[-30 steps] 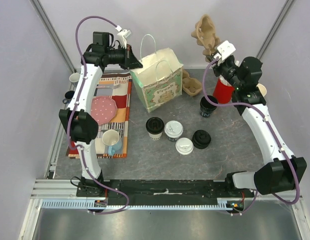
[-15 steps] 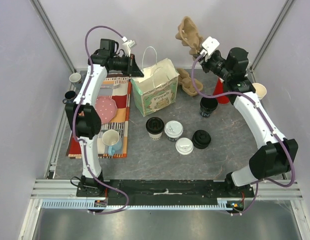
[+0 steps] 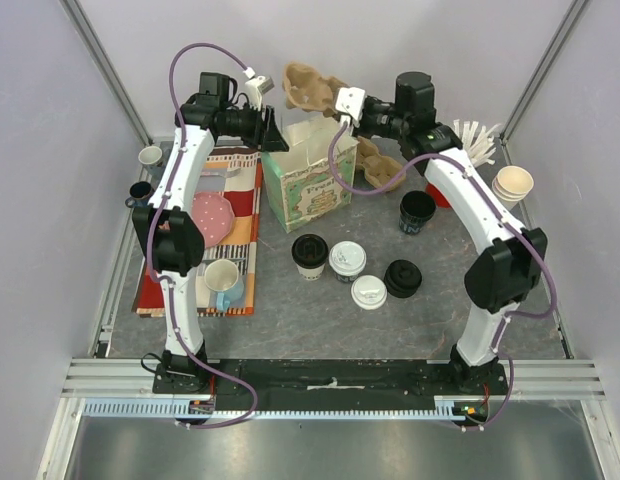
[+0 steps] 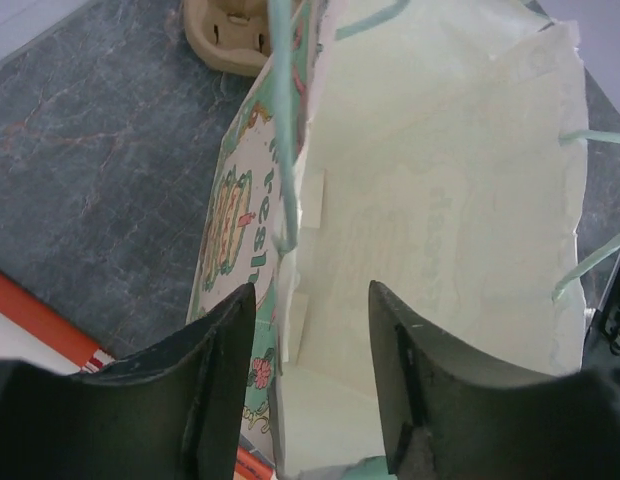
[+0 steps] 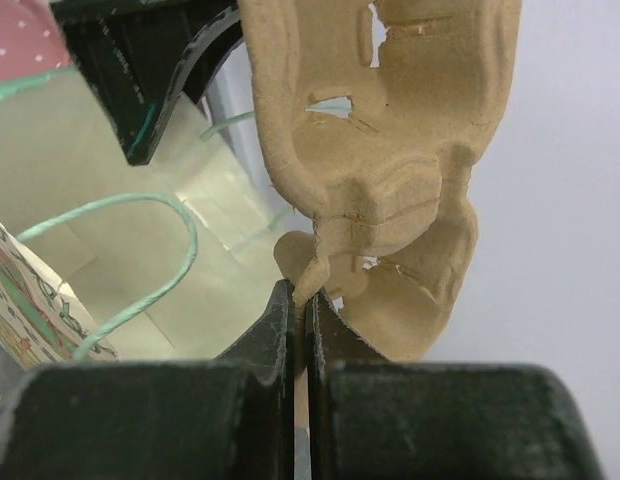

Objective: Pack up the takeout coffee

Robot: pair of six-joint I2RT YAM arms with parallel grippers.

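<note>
Two takeout coffees stand upright on the grey table (image 3: 470,300), just below the middle of the top view. The white-lidded cup (image 3: 347,258) and a loose white lid below it are just beside each other. Left of the upper one is a black-lidded cup (image 3: 310,250). To the right of the pair lies a loose black lid (image 3: 402,277), with a lidless black cup (image 3: 417,211) above it in the frame.

Above the cups, the printed paper bag (image 3: 308,170) stands with its mouth open. The left end effector (image 3: 274,135) sits at the bag's upper-left rim. In its wrist view the left end effector (image 4: 310,300) has its jaws apart, with the bag's edge and a green handle (image 4: 283,120) showing through the gap and nothing pinched.

The right end effector (image 3: 332,102) is closed on a moulded-pulp cup carrier (image 3: 308,88), held off the table above the bag's mouth. Its wrist view shows the end effector (image 5: 305,300) pressed together on the lower edge of the carrier (image 5: 390,150).

A second carrier (image 3: 382,165) lies on the table right of the bag. At the left of the frame a patchwork cloth (image 3: 240,195) bears a pink dotted disc (image 3: 205,218) and a mug (image 3: 223,280). A stack of paper cups (image 3: 512,185) stands at the right edge.
</note>
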